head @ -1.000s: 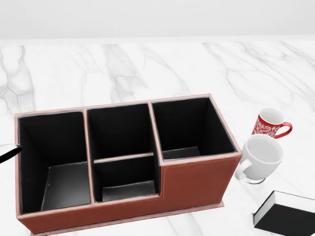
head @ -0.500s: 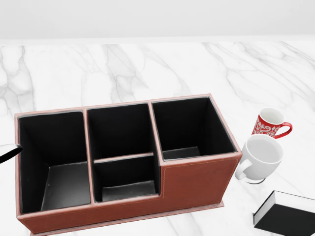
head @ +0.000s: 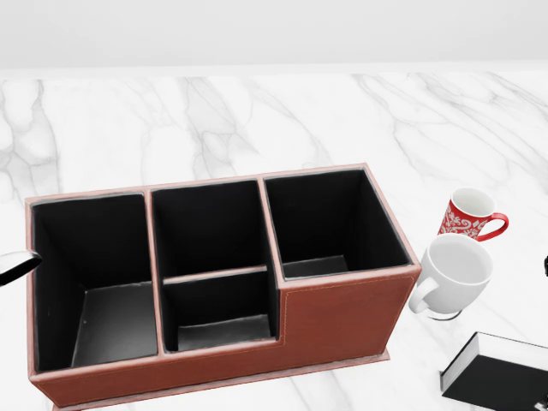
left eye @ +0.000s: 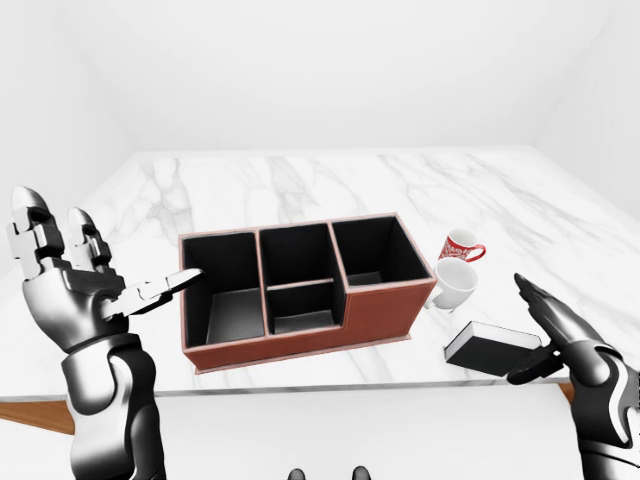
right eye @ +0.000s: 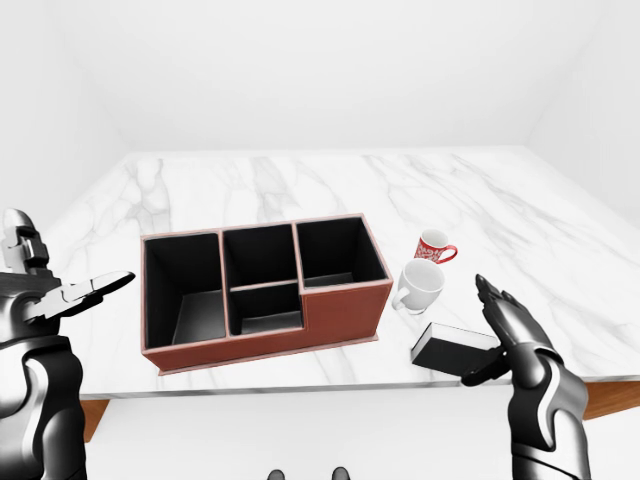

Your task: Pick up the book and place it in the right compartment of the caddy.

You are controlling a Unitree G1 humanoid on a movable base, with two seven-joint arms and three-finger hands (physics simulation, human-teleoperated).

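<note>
The black book (left eye: 495, 347) stands on its edge on the marble table to the right of the caddy; its corner shows at the bottom right of the head view (head: 497, 377). The brown caddy (head: 342, 312) has black compartments; its right compartment (head: 330, 227) holds nothing. My right hand (left eye: 527, 330) is open, fingers spread, just right of the book and a little above it, not holding it. My left hand (left eye: 110, 255) is open and raised left of the caddy, its thumb tip near the caddy's left wall.
A white mug (head: 458, 274) and a red patterned mug (head: 467, 214) stand right of the caddy, above the book in the head view. The table's near edge (left eye: 330, 388) runs just below the caddy and book.
A dark tip of my right hand has come into the head view's right edge. The left thumb at the left edge has shifted slightly. Caddy, mugs and book have not moved.
</note>
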